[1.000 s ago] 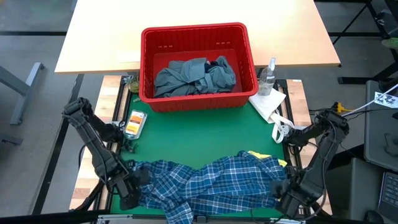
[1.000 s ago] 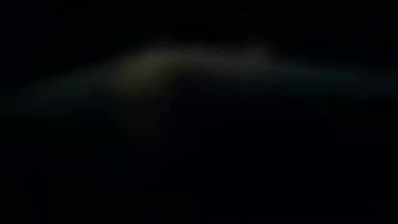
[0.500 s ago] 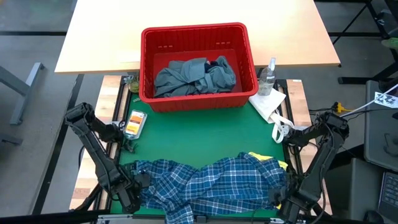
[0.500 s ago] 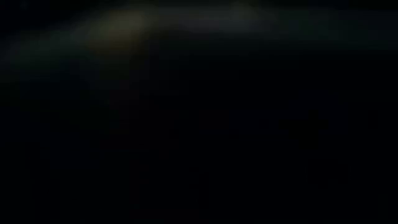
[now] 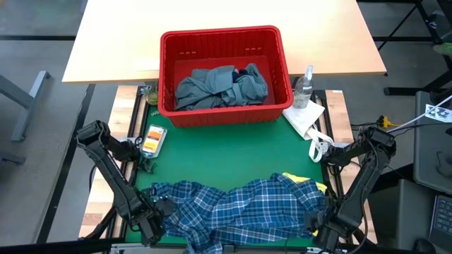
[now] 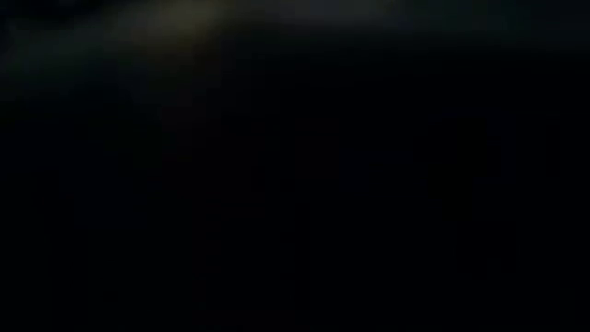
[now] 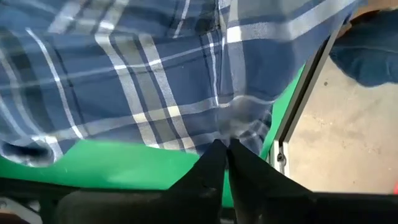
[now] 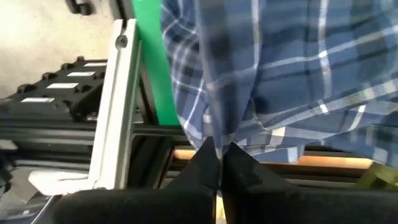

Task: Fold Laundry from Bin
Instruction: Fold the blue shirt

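The blue-white plaid shirt [image 5: 236,212] lies spread along the green mat's near edge. Its near hem hangs over that edge. A small yellow garment [image 5: 302,178] peeks out from under the shirt's far right part. My left gripper [image 5: 157,220] is shut on the shirt's left end. My right gripper [image 5: 318,226] is shut on its right end. The red bin [image 5: 282,53] stands at the far side and holds a grey-blue garment [image 5: 212,86] and a dark navy one [image 5: 248,71]. The low view is dark. My left gripper pinches a bunched bit of the plaid shirt's left end [image 7: 239,118] between its two shut fingers. It comes slanting down from the table's left. The cloth lies on the mat beside the mat's edge rail. My right gripper pinches a gathered fold at the plaid shirt's right end [image 8: 214,127] between its two shut fingers, from the table's right. That part hangs past the mat's edge over the frame.
A spray bottle [image 5: 305,86] and a white cloth bag [image 5: 305,116] lie right of the bin. A small orange-and-white packet [image 5: 152,139] lies at the mat's left edge. Bare green mat [image 5: 226,152] lies between the bin and the shirt.
Both grippers have gone a little toward the table's near edge, shut on the plaid shirt. The shirt has slid with them toward that edge, and the low view has gone darker.
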`<state>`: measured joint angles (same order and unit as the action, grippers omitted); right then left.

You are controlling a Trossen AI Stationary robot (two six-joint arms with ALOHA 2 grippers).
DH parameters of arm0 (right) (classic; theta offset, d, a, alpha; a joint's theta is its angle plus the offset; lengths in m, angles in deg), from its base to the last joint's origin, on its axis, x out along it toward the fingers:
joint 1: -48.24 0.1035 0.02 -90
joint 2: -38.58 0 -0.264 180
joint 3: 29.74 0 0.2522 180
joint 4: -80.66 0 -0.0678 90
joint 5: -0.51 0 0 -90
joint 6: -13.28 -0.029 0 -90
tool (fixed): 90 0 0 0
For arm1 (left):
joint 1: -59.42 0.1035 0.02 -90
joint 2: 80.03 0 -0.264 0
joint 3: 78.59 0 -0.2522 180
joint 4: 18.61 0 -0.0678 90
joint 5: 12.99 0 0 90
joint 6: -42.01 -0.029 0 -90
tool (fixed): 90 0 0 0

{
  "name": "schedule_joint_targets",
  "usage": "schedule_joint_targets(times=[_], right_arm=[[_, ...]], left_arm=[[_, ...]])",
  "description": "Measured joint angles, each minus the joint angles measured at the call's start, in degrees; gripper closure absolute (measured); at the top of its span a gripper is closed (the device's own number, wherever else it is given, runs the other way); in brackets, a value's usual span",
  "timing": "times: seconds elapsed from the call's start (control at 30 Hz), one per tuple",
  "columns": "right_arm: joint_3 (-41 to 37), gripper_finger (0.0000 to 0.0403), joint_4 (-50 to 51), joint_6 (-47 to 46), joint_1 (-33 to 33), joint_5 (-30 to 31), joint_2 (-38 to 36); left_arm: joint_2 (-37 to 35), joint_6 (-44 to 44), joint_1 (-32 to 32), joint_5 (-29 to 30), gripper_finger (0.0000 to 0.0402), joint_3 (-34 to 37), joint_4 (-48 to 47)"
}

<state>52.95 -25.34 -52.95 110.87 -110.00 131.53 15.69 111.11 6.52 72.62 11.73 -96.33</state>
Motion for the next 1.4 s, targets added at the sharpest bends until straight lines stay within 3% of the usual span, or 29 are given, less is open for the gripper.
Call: schedule_joint_targets(times=[0.13,0.4,0.57,0.7,0.8,1.07,1.17,1.27,1.4], right_arm=[[0.0,0.0388,-0.2,-0.2,0.1,-0.6,0.0],[0.0,0.0291,1.2,-1.0,0.1,-0.2,0.0],[0.0,0.0264,1.1,-0.8,0.0,-5.7,-0.1],[2.7,0.0263,1.6,1.5,0.1,-5.8,-0.1],[6.2,0.0264,3.2,3.8,0.0,-2.5,-0.2],[11.9,0.0264,10.9,5.2,0.0,18.4,-0.2],[11.8,0.0264,14.0,5.2,0.0,22.1,-0.2],[11.9,0.0265,15.0,4.1,-0.1,17.3,-0.2],[11.8,0.0265,13.4,-0.3,0.0,2.0,-0.2]], left_arm=[[0.0,2.7,-0.3,-0.8,0.0348,0.0,-0.2],[0.0,4.7,-1.3,-3.6,0.0273,0.0,-0.1],[0.0,3.5,-1.6,0.0,0.0263,0.0,0.0],[-0.6,2.3,-0.6,2.2,0.0274,0.0,0.1],[-2.8,1.5,0.2,6.6,0.0285,0.0,0.0],[-6.9,-4.4,2.7,26.0,0.0303,0.0,0.2],[-6.8,-8.2,3.5,30.5,0.0304,0.0,0.2],[-6.5,-9.7,4.8,30.7,0.0304,0.0,-0.2],[-6.5,-9.7,6.3,30.6,0.0304,0.0,-0.3]])
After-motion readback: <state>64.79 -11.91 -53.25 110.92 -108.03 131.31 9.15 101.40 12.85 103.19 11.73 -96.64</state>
